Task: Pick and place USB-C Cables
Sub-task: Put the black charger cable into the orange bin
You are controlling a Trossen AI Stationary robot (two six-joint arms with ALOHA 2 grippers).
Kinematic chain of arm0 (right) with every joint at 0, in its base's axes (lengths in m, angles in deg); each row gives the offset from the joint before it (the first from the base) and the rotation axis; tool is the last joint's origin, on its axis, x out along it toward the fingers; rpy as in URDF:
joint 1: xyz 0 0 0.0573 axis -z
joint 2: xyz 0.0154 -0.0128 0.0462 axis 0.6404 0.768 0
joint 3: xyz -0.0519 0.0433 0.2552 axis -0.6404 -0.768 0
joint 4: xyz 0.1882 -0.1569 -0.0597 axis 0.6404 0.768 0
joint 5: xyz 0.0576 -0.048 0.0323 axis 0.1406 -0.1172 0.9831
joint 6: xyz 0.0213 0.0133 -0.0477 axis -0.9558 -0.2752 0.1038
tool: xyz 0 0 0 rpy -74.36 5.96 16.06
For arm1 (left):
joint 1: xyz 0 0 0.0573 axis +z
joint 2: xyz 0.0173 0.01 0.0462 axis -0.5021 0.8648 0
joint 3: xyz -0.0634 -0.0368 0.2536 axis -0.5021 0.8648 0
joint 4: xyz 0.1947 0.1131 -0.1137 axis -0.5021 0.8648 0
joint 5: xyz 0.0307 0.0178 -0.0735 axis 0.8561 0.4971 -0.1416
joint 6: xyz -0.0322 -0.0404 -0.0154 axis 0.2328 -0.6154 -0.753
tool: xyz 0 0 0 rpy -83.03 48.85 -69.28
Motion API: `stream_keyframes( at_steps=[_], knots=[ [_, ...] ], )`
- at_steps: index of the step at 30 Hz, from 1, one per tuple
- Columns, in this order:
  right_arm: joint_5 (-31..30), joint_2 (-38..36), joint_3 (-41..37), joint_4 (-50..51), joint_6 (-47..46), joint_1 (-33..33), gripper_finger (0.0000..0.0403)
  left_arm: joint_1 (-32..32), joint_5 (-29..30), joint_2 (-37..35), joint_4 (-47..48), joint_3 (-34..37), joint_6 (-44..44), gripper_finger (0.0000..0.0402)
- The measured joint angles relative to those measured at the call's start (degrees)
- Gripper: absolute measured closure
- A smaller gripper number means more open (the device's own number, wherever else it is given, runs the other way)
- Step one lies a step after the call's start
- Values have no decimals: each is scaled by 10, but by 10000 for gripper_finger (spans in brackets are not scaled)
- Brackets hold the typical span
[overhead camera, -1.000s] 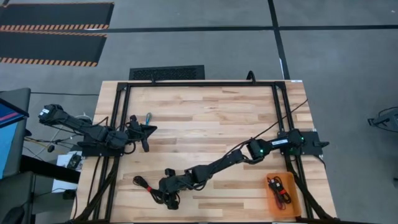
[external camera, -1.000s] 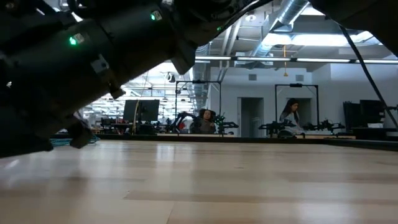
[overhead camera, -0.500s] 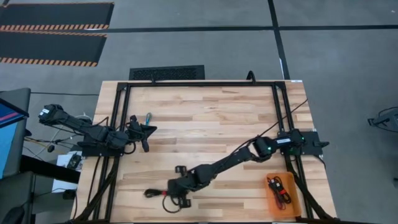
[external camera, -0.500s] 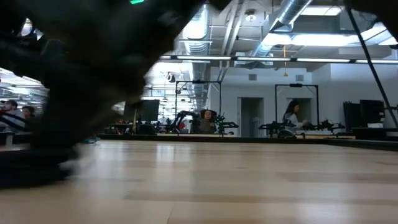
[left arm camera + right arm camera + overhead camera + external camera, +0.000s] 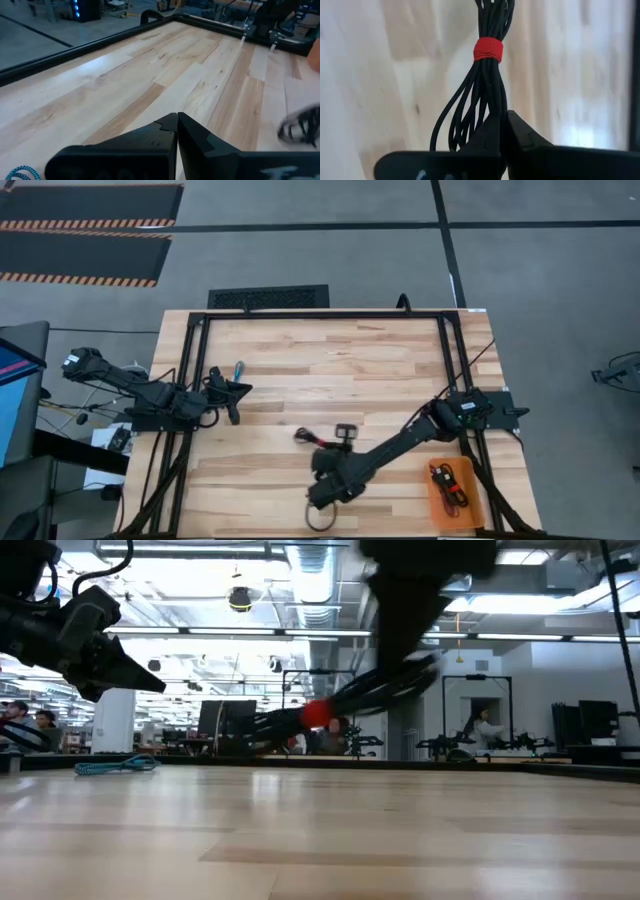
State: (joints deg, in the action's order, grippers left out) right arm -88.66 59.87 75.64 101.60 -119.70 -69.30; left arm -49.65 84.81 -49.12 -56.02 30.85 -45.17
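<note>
— What lies around you on the surface [image 5: 330, 380]?

— An orange tray [image 5: 455, 513] sits at the near right corner with black-and-red cables [image 5: 447, 485] in it. A teal cable [image 5: 238, 368] lies far off on the left side, just beside my left pincer [image 5: 236, 390], and in the low view it shows as a small coil on the wood. Black frame rails run along the edges of the surface. Between my right arm and the tray the wood is bare, with only a rail standing beside the tray. People sit at benches in the room behind.

— And your right pincer?

— My right pincer [image 5: 318, 490] hangs over the near middle of the surface, well apart from the tray. Its fingers [image 5: 492, 131] are pressed together on a black cable bundle [image 5: 487, 85] tied with a red band. The bundle is off the wood; its loop sticks out to the left and its red band shows up in the air in the low view.

— The left one?

— It waits at the left side, its fingers [image 5: 175, 125] closed tip to tip with nothing between them
</note>
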Motion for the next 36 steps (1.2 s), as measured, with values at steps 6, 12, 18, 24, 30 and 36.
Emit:
stream_keyframes(
  at_steps=[6,12,18,24,30,36],
  knots=[
    [6,-63,-48,44,-122,-49,388,0,18,0,1,0,5,401],
    [29,-177,-187,54,-300,-97,391,0,65,0,1,0,16,401],
    [96,-298,-333,53,-495,-163,391,0,101,0,-22,0,43,401],
    [116,-397,-419,54,-683,-258,391,0,132,0,-26,0,52,401],
    [254,-456,-440,54,-810,-360,390,0,134,0,-25,0,52,401],
    [389,-468,-440,51,-907,-442,390,0,123,0,-18,0,36,401]
  ],
)
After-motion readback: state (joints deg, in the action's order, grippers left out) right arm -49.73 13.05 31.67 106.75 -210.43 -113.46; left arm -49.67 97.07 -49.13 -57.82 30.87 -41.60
